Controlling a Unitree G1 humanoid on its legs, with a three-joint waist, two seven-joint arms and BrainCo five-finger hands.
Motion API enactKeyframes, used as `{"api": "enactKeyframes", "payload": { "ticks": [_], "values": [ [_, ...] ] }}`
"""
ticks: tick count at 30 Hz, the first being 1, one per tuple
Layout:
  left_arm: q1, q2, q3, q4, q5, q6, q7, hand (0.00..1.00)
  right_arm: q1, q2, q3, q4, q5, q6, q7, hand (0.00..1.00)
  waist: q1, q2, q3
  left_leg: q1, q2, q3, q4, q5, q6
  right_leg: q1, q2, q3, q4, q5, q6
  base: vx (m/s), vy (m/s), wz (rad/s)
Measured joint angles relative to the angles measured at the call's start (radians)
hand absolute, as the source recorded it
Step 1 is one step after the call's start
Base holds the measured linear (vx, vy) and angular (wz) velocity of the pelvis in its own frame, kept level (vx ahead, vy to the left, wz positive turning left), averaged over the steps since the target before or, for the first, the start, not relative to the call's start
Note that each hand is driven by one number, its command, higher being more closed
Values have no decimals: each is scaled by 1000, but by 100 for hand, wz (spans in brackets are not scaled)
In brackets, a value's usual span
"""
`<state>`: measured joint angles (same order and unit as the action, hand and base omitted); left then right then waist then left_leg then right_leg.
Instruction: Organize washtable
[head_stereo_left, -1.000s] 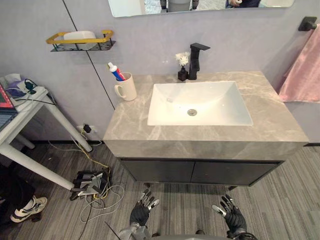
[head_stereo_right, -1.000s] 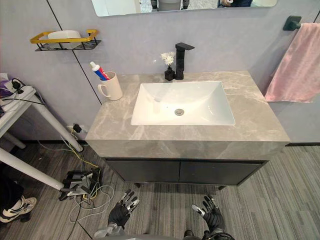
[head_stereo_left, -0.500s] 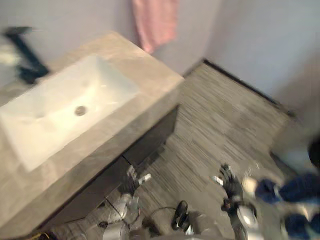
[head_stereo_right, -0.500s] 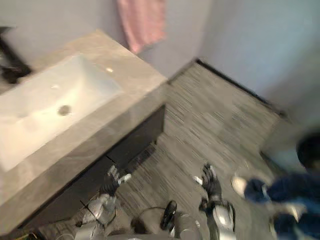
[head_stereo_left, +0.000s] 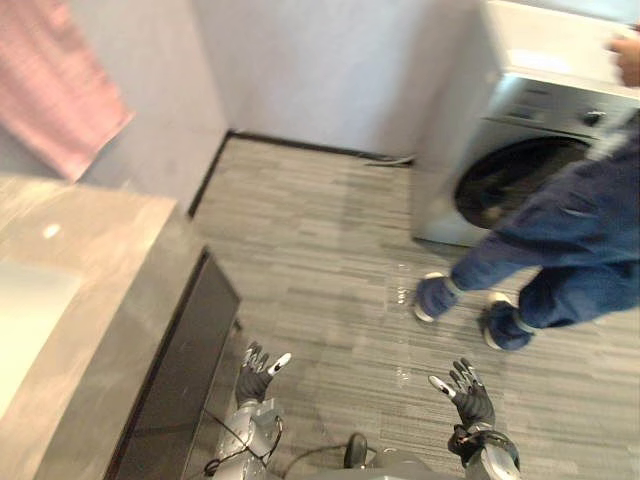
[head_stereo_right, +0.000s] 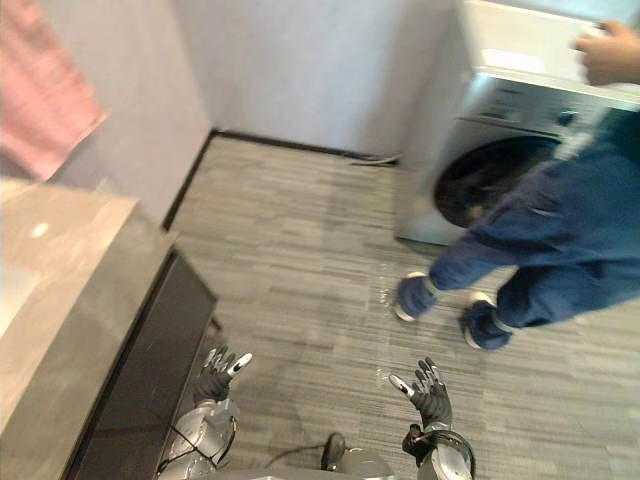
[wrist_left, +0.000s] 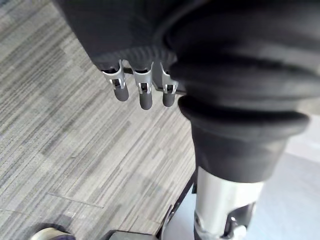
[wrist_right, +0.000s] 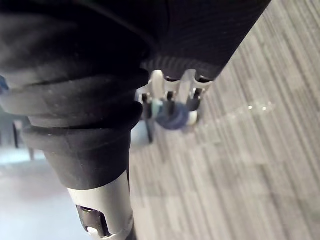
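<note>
Along the left edge of the head views, the desk: a grey marbled top, with a strip of the white basin at the very left and a dark cabinet front below its right edge. On the far wall above it, a pink towel hanging down. To the right of the desk, grey plank floor running to the far wall. At far right, a white washing machine with its round dark door facing the room. In front of the machine, a person in blue trousers and blue shoes, one hand resting on the machine's top. Near and low, close to the foot of the cabinet front, the left hand, released, fingers straight and spread over the floor, nothing in it. Near and further right, well apart from the desk, the right hand, likewise released with fingers fanned out, palm empty, above bare planks. Neither hand touching the desk or anything on it.
</note>
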<state>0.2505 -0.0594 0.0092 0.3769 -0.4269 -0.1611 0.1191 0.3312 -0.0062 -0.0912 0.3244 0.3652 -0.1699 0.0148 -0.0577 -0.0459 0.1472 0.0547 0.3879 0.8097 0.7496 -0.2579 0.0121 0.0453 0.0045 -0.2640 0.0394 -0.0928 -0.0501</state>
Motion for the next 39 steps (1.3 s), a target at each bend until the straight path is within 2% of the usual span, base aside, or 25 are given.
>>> {"api": "enactKeyframes", "payload": {
  "ticks": [1, 3, 4, 5, 6, 7, 8, 11, 16, 18, 21, 22, 23, 24, 25, 26, 27, 30, 32, 33, 34, 35, 36, 37, 39],
  "values": [
    [8, -1, -2, -21, -5, -9, 8, 0, -8, 2, 9, 0, 6, -5, -3, 0, 8, 5, -2, -33, -24, -123, 6, -17, -8, -1, -3, 42, 8, 0, 0, 49, 164, -192],
    [49, 1, -6, -87, -37, -52, 37, 0, -35, -1, 74, 8, 23, -12, -7, 0, 44, -2, 1, -104, -129, -502, -30, -46, 5, -25, -1, 217, 51, -1, 1, 64, 217, -213],
    [63, 1, -4, -101, -40, -63, 40, 0, -43, 0, 88, 9, 28, -14, -7, 0, 48, -2, 1, -118, -156, -585, -54, -48, 2, -39, 4, 266, 62, -3, 4, 29, 236, -217],
    [84, 4, -2, -125, -43, -77, 45, 0, -63, -2, 114, 12, 32, -18, -7, 0, 49, 7, 0, -135, -186, -731, -128, -47, 0, -66, 15, 348, 82, -13, 12, -7, 279, -212],
    [102, 2, -2, -133, -43, -86, 56, 0, -71, -6, 126, 18, 35, -19, -2, 0, 50, 28, -8, -131, -211, -869, -230, -61, -31, -106, 32, 424, 109, -24, 32, -48, 356, -223],
    [115, -7, -2, -133, -43, -88, 58, 0, -73, -11, 132, 25, 36, -19, 1, 0, 61, 43, -18, -95, -234, -937, -285, -85, -57, -141, 50, 466, 132, -31, 46, -34, 308, -196],
    [124, -13, 0, -134, -43, -90, 60, 0, -67, -17, 138, 22, 39, -21, 7, 0, 62, 63, -42, -63, -235, -980, -369, -131, -51, -179, 65, 497, 152, -33, 66, 36, 295, -134],
    [110, 3, 3, -139, -44, -93, 63, 0, -44, -13, 139, 71, 49, -17, 10, 0, 43, 37, -38, -80, -315, -1006, -258, -145, -61, -170, 42, 566, 145, -9, 104, 57, 213, -87],
    [121, 5, -51, -196, -39, -114, 59, 0, -5, 22, 146, 63, 65, -15, 13, 0, 35, 7, -72, -9, -351, -823, -322, -149, -55, -208, 29, 708, 140, 33, 165, -1, 201, -110],
    [122, 4, -54, -196, -34, -114, 61, 0, -1, 25, 153, 39, 78, -16, 24, 0, 29, 19, -66, 13, -355, -759, -325, -149, -55, -215, 38, 753, 139, 49, 171, 13, 96, -136],
    [115, 5, -54, -198, 2, -113, 65, 0, -7, -14, 187, 6, 55, -15, 48, 0, 11, 47, -59, 38, -353, -623, -331, -144, -49, -265, 93, 842, 132, 184, 160, -10, 88, -179],
    [112, 5, -54, -197, 26, -110, 69, 0, -11, -33, 190, -14, -14, -16, 50, 0, 8, 57, -51, 36, -359, -561, -317, -129, -55, -291, 113, 845, 126, 261, 127, -75, 116, -185],
    [101, 10, -48, -198, 46, -110, 75, 0, -24, -39, 191, -26, -58, -16, 51, 0, 11, 41, -42, 5, -360, -538, -268, -126, -75, -312, 103, 840, 113, 317, 74, -170, 107, -189],
    [71, 33, -49, -198, 69, -110, 75, 0, -37, -31, 177, -35, -112, -18, 49, 0, -8, 31, -23, -6, -344, -497, -352, -168, 0, -312, 77, 748, 45, 396, 17, -194, 50, -122],
    [64, 39, -47, -210, 80, -110, 73, 0, -43, -32, 177, -43, -132, -19, 50, 0, -21, 59, -16, 12, -317, -462, -464, -132, 37, -317, 76, 646, 8, 424, -14, -195, 7, -143],
    [52, 53, -30, -206, 88, -109, 73, 0, -49, -29, 189, -53, -164, -17, 51, 0, -12, 10, 1, 58, -371, -357, -537, -73, 54, -350, 15, 371, 75, 343, -17, -160, 23, -155],
    [54, 48, -6, -206, 87, -98, 76, 0, -43, -38, 207, -101, -185, -22, 56, 0, -18, 20, 7, 55, -370, -277, -541, -73, 55, -359, -29, 114, 209, 180, -55, -131, 50, -170],
    [57, 36, 37, -222, 81, -96, 78, 0, -41, -44, 215, -114, -210, -21, 58, 0, -28, 50, 24, 83, -373, -120, -531, -71, 52, -313, -92, -172, 546, -49, -101, -82, 108, -163],
    [55, 29, 41, -225, 54, -95, 79, 0, -48, -65, 240, -112, -220, -20, 56, 0, -41, 39, 14, 65, -386, -54, -476, -74, 40, -291, -79, -164, 487, -59, -118, -77, 53, -183],
    [50, 18, 40, -225, 43, -86, 78, 0, -64, -80, 257, -112, -221, -19, 56, 0, -47, 52, 9, 8, -360, -26, -385, -56, 8, -269, -54, -108, 357, -8, -104, -75, 50, -185],
    [34, 31, 38, -223, 43, -88, 77, 0, -70, -73, 257, -111, -221, -21, 56, 0, -46, 25, 11, -32, -344, -10, -311, -57, 3, -249, -57, -56, 256, 15, -66, -110, -44, -179],
    [-5, 34, 28, -214, 43, -91, 75, 0, -83, -60, 250, -93, -243, -21, 54, 0, -27, 16, 18, -59, -289, -7, -382, -85, 37, -242, -46, -27, 176, 59, -24, -87, -95, -152],
    [-18, 25, 18, -204, 44, -94, 71, 0, -97, -68, 248, -72, -267, -22, 53, 0, -33, 27, 22, -30, -261, 47, -472, -19, -5, -239, -46, -48, 173, 51, 7, -75, -117, -173],
    [-37, 10, 12, -158, 43, -83, 63, 0, -103, -75, 254, -67, -297, -18, 51, 0, -42, 32, 25, -15, -263, 85, -469, 11, -2, -222, -50, -31, 119, 78, 49, -1, -29, -118],
    [-27, 4, -12, -155, 36, -83, 58, 0, -77, -76, 280, -68, -313, -18, 52, 0, -39, 30, 25, -3, -249, 89, -427, 10, -1, -186, -42, -6, 59, 122, 48, 16, -39, -75]
  ]
}}
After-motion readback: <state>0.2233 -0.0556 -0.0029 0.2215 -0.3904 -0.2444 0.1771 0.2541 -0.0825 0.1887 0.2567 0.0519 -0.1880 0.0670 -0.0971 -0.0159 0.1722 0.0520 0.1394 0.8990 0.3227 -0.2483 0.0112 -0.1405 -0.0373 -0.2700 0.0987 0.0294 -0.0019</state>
